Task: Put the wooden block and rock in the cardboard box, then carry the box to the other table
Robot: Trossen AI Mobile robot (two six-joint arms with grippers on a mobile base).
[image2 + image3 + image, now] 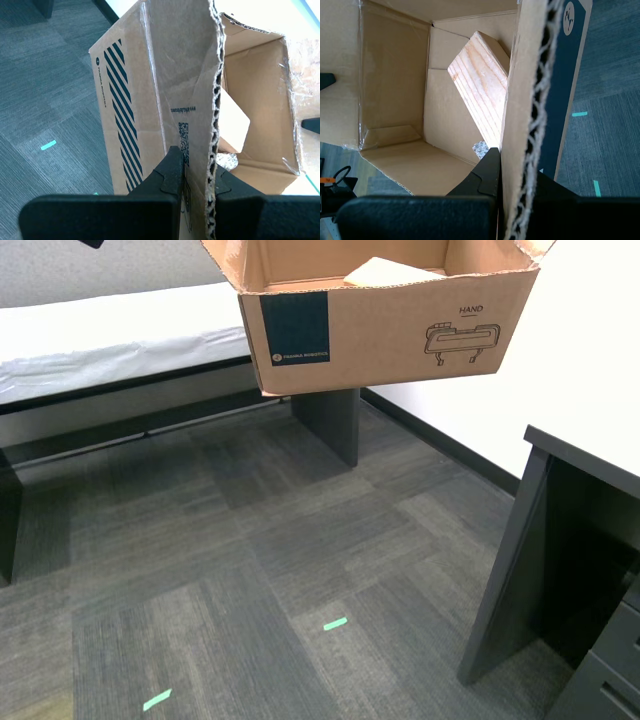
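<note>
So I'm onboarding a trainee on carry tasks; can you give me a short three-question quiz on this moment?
1. True or false: the cardboard box rests on the carpet.
2. What does each end effector clamp?
3. Which shows inside the box? A) a mug B) the wooden block C) nothing

Key:
1. False; it hangs above the floor.
2. My first end effector and my second end effector each pinch an opposite box wall.
3. B

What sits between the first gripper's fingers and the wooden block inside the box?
Only the cardboard box wall: my first gripper pinches it, and the wooden block leans just inside, per the first wrist view.
</note>
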